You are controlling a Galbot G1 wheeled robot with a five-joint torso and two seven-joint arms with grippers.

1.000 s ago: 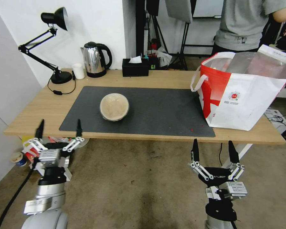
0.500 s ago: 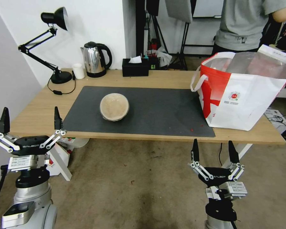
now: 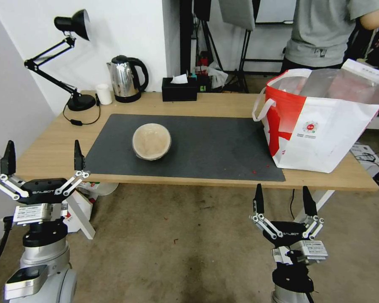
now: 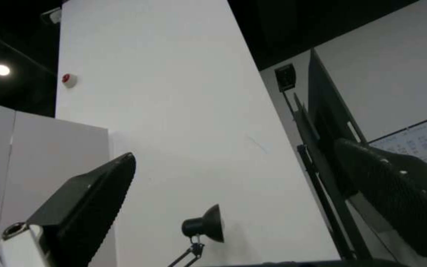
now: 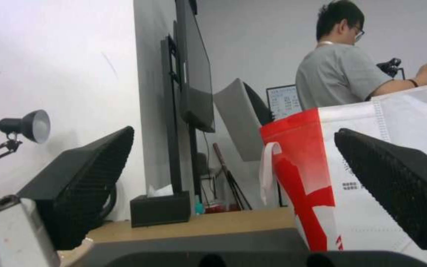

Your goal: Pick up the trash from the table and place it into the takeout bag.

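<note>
Beige bowl on table; left gripper, right gripper spread

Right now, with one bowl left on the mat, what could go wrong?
The beige bowl is wide; the open left tool may slip off its rim. The takeout bag sits at the table's far right end, so carrying the bowl there risks spilling residue or nudging the bag off.
</note>
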